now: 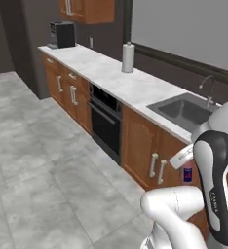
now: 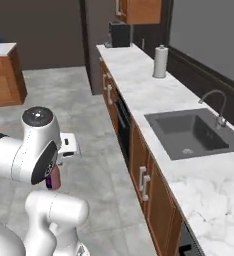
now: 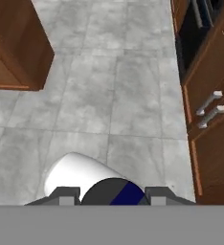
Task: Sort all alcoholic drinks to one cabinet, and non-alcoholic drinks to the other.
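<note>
the grey tiled floor (image 3: 109,95) lies far below the gripper (image 3: 113,191), whose jaws pinch the short purple bottle (image 1: 187,174). a jolt while the base drives could loosen it, and it would likely drop and roll.

Both base views share the sink (image 1: 184,111) counter; hand view faces floor (image 3: 109,95).

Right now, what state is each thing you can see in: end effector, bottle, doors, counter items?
End effector: shut on the purple bottle.
Purple bottle: held in the air, clear of the floor.
Cabinet doors beside the oven: closed.
Oven door: closed.
Paper towel roll: upright on the counter.
</note>
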